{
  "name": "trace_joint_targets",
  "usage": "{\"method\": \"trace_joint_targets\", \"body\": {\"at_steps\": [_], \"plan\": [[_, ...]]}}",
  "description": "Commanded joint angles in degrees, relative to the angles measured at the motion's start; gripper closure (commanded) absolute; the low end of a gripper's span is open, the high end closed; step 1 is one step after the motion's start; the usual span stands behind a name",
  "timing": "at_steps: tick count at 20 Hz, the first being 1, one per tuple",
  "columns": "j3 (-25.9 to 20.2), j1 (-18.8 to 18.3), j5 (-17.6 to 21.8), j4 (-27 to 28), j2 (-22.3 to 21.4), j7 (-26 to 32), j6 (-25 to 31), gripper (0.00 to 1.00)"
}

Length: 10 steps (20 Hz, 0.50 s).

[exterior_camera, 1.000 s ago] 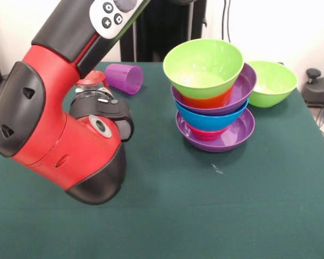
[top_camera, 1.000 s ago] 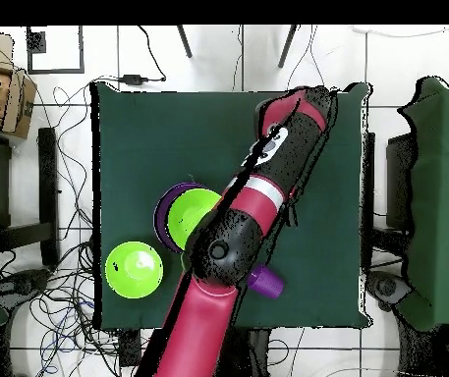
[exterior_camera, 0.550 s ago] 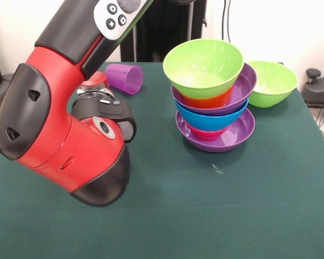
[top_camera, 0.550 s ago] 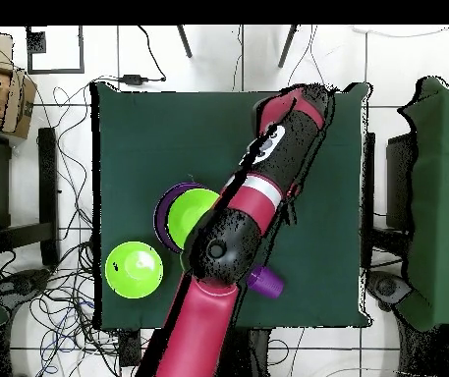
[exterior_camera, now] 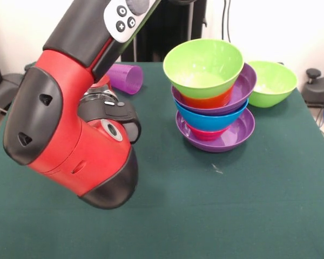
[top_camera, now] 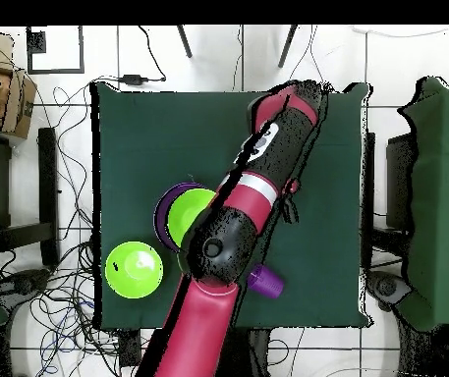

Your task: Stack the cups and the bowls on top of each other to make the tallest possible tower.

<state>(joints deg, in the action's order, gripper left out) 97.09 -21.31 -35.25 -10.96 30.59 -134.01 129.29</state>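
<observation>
- The tower (exterior_camera: 214,102) stands on the green table (exterior_camera: 232,205), a bit to the right of the middle in the front view.
- At the bottom of the tower is a wide purple bowl (exterior_camera: 235,135).
- In it sits a small red-pink bowl (exterior_camera: 205,133). Only a thin strip of it shows.
- On that sits a big blue bowl (exterior_camera: 210,120).
- Next comes a second purple bowl (exterior_camera: 243,89), with an orange bowl (exterior_camera: 208,101) inside it.
- A lime green bowl (exterior_camera: 203,66) sits on the very top. It is open side up and it leans a little.
- Another lime green bowl (exterior_camera: 272,82) stands by itself on the table, just to the right of the tower and a bit behind it. In the overhead view this bowl (top_camera: 135,269) is on the left, near the table's edge.
- A see-through purple cup (exterior_camera: 126,77) lies on its side at the back of the table, to the left of the tower. Its open end points right. The arm hides part of it.
- The big red and black arm (exterior_camera: 70,129) fills the left side of the front view. It hangs over the table, well apart from the tower.
- In the overhead view the arm (top_camera: 257,187) stretches across the table and covers part of the tower (top_camera: 184,211).
- The gripper is hidden behind the arm's thick parts, so I cannot tell if its jaws are apart or together.
</observation>
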Motion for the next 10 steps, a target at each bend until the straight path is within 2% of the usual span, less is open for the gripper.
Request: {"method": "trace_joint_targets", "body": {"at_steps": [1, 10], "plan": [[1.94, -0.79, -1.23, 5.53, -0.67, -6.38, -2.52, 0.0], [-0.86, 0.41, -6.11, 3.59, -0.57, -8.22, 1.72, 0.0]]}}
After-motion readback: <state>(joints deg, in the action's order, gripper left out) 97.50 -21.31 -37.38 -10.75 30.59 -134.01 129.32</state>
